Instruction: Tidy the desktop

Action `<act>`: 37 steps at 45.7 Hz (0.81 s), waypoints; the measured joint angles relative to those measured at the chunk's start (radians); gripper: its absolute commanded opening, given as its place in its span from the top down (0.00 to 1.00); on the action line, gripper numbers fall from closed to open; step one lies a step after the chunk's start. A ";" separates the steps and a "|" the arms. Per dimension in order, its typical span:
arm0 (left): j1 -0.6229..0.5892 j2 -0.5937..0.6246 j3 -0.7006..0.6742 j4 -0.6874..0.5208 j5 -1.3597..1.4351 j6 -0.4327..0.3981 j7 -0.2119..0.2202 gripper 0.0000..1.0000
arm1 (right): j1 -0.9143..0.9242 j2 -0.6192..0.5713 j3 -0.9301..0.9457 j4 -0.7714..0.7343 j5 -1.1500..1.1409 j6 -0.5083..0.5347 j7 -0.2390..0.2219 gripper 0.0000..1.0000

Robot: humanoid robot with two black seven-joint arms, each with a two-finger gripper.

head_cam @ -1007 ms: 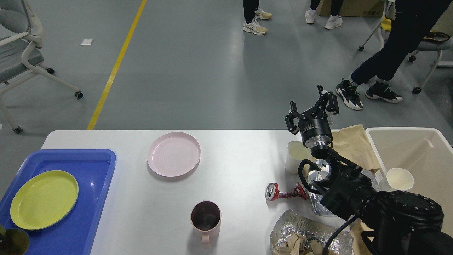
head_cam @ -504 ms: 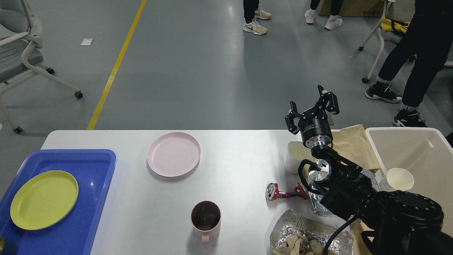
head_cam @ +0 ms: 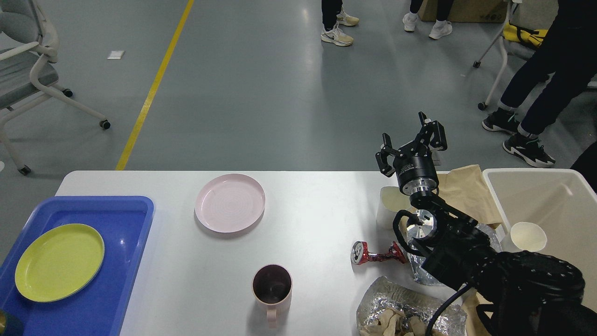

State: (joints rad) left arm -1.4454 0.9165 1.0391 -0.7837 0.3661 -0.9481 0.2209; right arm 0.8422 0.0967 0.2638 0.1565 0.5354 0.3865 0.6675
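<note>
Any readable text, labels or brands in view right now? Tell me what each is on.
None can be read.
Right gripper: small print on its wrist, too small to read.
Crushed can: red print, crumpled and blurred.
Cardboard box: dark marks, too small.

A single head view was supplied, taken from above and directed forward and down. The large white rounded tabletop (head_cam: 308, 224) was framed close in the lower half, its near edge cut off; grey floor filled the upper half. No second view was available for overlap.
</note>
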 measured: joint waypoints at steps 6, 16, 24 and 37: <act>-0.118 0.015 -0.024 0.000 -0.005 -0.011 0.010 0.05 | 0.000 0.000 0.000 0.000 0.000 0.000 0.000 0.00; -0.320 -0.046 -0.095 -0.006 -0.032 -0.012 0.020 0.05 | 0.000 0.000 0.000 0.000 0.000 0.000 0.000 0.00; -0.488 -0.262 -0.114 -0.017 -0.077 -0.012 0.020 0.05 | 0.000 0.000 0.000 0.000 0.000 0.000 0.000 0.00; -0.616 -0.572 -0.113 -0.077 -0.184 -0.012 0.021 0.06 | 0.000 0.000 0.001 0.000 0.000 0.000 0.000 0.00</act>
State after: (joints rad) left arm -2.0616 0.3442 0.9258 -0.8611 0.1825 -0.9602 0.2421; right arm 0.8423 0.0971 0.2648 0.1564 0.5353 0.3866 0.6675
